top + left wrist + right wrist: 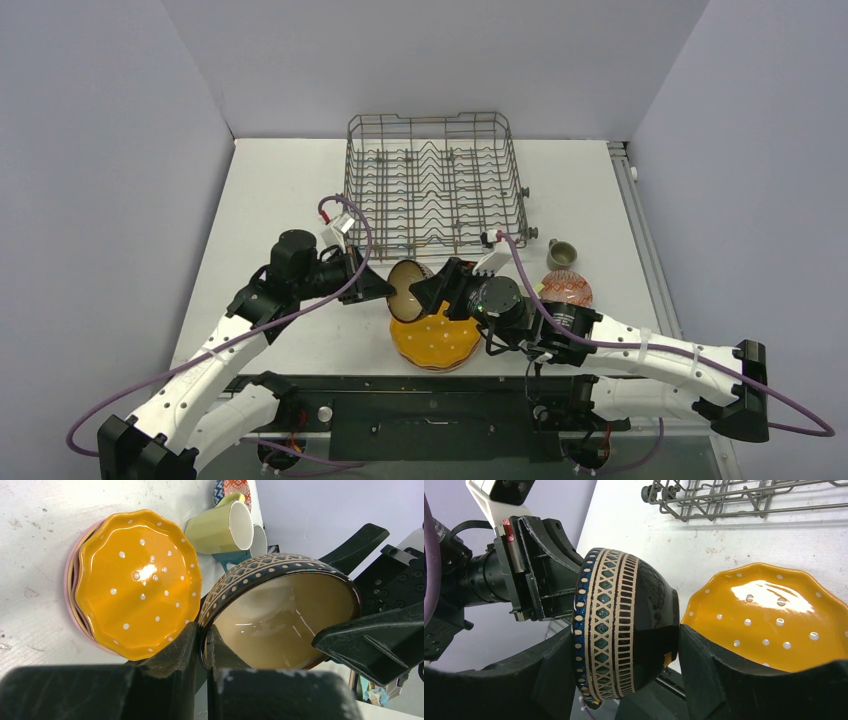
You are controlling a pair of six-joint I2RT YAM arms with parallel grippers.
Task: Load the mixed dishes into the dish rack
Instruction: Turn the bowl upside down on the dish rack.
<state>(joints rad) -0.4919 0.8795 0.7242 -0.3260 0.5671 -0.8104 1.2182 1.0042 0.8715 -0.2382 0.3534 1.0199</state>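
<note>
The dark brown bowl (408,285) with a cream lattice band hangs on its side above the table, held from both sides. My left gripper (204,630) is shut on its rim, one finger inside the tan interior (280,615) and one outside. My right gripper (626,637) spans the bowl (624,625) from rim to base, both fingers touching it. Just below lies the stack of scalloped dotted plates (435,340), the orange one (137,580) on top. The dish rack (435,185) stands behind, with no dishes visible in it.
A pale-yellow mug (220,527) and a blue mug (235,557) lie to the right of the plates. A grey mug (562,254) and the patterned bowl (567,290) sit right of the rack's near corner. The table edge runs close below the plates.
</note>
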